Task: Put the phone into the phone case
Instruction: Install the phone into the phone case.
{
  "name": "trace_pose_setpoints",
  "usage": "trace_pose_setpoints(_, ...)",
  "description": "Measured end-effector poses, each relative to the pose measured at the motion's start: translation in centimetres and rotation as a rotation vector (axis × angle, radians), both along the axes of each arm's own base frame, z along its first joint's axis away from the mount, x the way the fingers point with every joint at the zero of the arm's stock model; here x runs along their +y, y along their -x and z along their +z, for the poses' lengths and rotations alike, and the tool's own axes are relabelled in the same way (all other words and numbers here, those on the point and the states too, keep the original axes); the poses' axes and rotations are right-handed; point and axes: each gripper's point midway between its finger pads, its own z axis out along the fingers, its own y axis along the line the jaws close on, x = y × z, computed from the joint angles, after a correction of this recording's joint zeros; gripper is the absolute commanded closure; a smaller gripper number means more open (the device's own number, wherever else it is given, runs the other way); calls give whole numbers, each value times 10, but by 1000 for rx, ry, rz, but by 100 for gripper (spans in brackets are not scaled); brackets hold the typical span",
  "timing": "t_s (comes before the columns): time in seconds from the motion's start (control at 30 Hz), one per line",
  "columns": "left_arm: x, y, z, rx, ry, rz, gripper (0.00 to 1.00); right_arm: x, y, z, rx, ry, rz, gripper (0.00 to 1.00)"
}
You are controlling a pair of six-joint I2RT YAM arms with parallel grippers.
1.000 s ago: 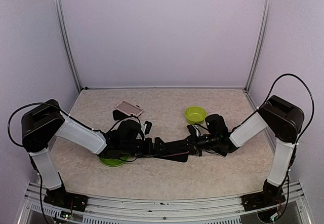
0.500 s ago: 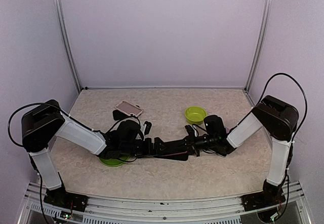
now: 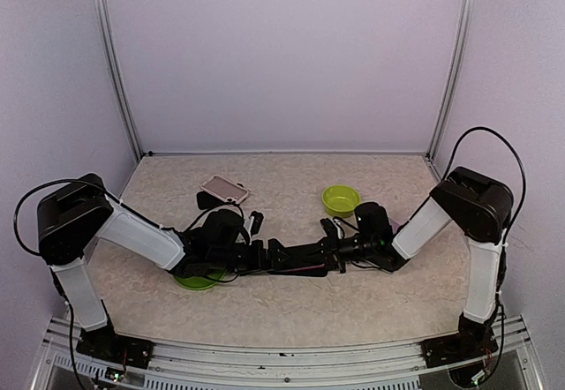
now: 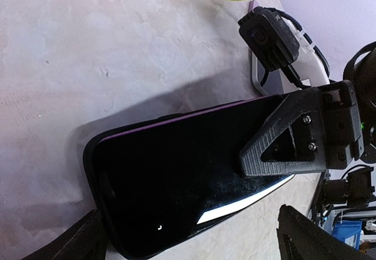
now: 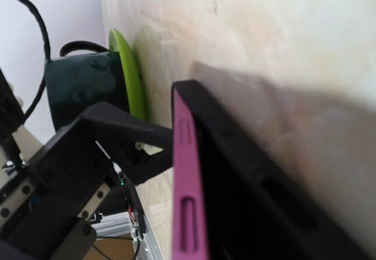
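Since a second ago, your right arm [image 3: 441,218] has swung in toward the middle. Its elbow sits farther left, and the right hand [image 3: 328,253] has slid a little left with it. The left arm [image 3: 141,236] has not moved, and the left hand [image 4: 191,227] stays spread wide, one finger at either side of the case [image 4: 94,172] without touching it.

The right hand is closed on the phone [image 4: 176,166], with one finger lying across the screen at that end. The phone's other end sits inside the black case, and its magenta side still shows above the case wall along one long edge. Both are held tilted just above the desk [image 3: 353,306], mid-desk between the two hands.

All four desk edges are well away. The green plate [image 3: 196,281] is under your left forearm, the green bowl [image 3: 341,199] is just behind the right wrist, and a pink slab [image 3: 224,188] lies behind the left wrist. Bare desk runs along the near side and at the back by the wall.
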Motion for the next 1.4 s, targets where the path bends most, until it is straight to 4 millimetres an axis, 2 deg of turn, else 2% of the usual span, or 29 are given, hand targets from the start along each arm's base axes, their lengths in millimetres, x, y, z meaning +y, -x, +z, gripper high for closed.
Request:
trace_pose_setpoints(0.8,9,1,-1,-1,7,16,1,5,3,0,7,-72,-19,100)
trace_pose_setpoints(1.17,8,2,0,8,17,9,3,0,12,0,-12,-74,-11,100)
trace_pose_setpoints(1.4,9,1,0,11,19,9,3,1,13,17,-56,-99,3,100)
